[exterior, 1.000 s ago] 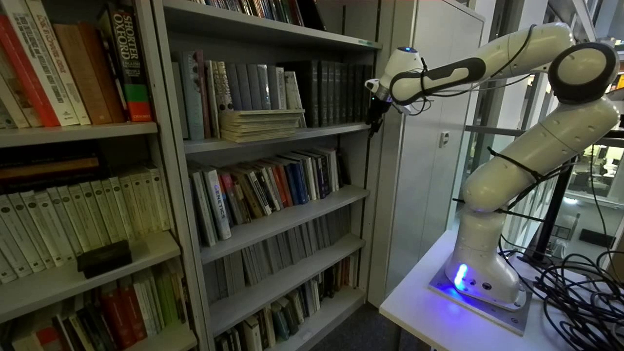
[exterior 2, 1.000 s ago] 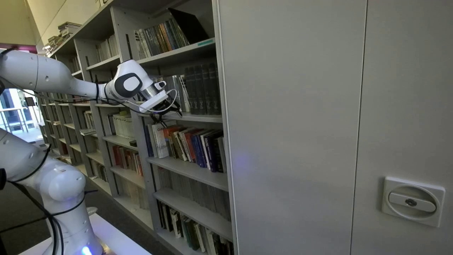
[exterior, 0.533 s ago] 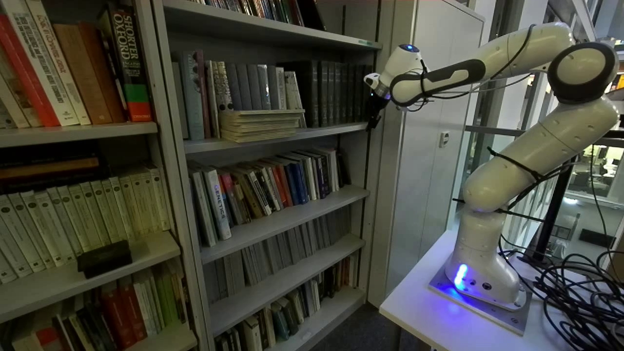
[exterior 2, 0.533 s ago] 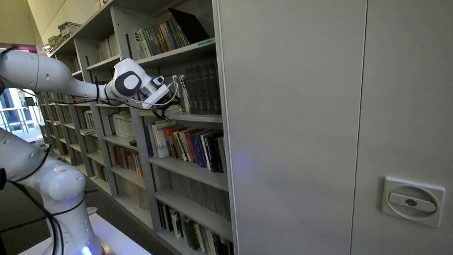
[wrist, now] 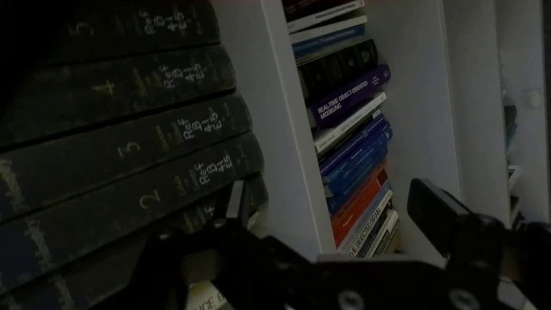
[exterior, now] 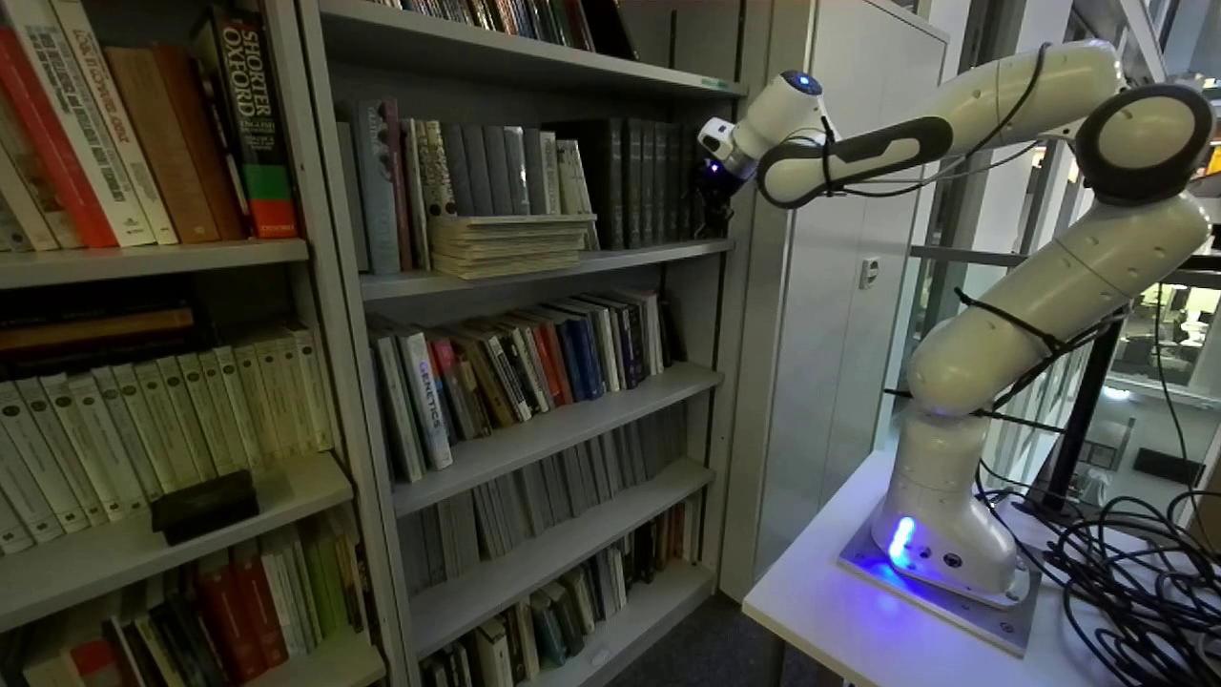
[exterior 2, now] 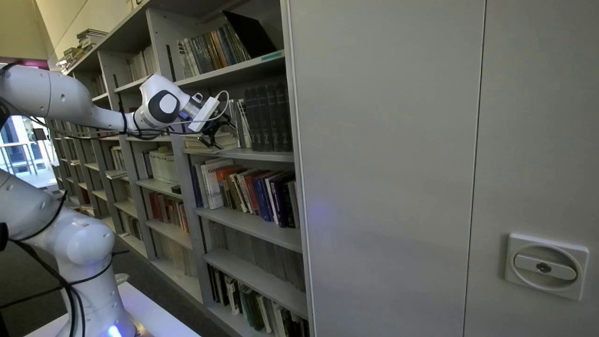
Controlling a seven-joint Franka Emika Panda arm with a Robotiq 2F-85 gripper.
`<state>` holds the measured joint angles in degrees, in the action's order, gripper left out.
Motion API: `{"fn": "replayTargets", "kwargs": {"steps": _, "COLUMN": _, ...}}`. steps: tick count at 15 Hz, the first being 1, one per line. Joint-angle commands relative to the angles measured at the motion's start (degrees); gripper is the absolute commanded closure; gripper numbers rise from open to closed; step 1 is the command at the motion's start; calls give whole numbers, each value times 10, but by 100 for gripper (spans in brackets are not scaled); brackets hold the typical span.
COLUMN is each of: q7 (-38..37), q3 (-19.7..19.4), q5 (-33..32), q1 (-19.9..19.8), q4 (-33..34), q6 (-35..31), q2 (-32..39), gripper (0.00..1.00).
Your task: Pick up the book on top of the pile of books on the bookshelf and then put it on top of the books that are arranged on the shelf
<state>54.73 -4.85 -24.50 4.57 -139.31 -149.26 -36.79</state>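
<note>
Since the top book [exterior: 513, 220] lies flat on the pile of books [exterior: 506, 252] at the front edge of its shelf [exterior: 658, 256] in the bookshelf [exterior: 610, 412], the step in hand looks to be the approach. The gripper [wrist: 329, 206] is ready for that: its fingers [wrist: 434, 215] stand well apart with nothing between them. It hangs near the shelf's front edge, the wrist view largely taken up by the dark volumes [wrist: 129, 146] that end the row of arranged books [exterior: 491, 172] beside the white cabinet [exterior: 839, 363], so travel along that edge toward the pile, clear of the volumes. Level the down-slanting fingers first, then slip one beneath the top book's end and bring the other down from above; pinching two thin books at once is the likely mistake. Afterwards lift high, since the arranged books stand upright behind the pile and reach above it
</note>
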Motion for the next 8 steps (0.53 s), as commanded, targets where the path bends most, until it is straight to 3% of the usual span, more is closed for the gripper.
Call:
{"fn": "replayTargets", "kwargs": {"steps": 1, "q7": 55, "q3": 5, "q5": -19, "q1": 18, "q4": -7, "q6": -61, "q2": -5, "gripper": 0}}
{"fn": "replayTargets", "kwargs": {"steps": 5, "q7": 87, "q3": 10, "q5": -11, "q1": 39, "q4": -21, "q6": -159, "q2": -6, "gripper": 0}}
{"fn": "replayTargets", "kwargs": {"steps": 8, "q7": 61, "q3": 18, "q5": 6, "q1": 47, "q4": -32, "q6": -205, "q2": -6, "gripper": 0}}
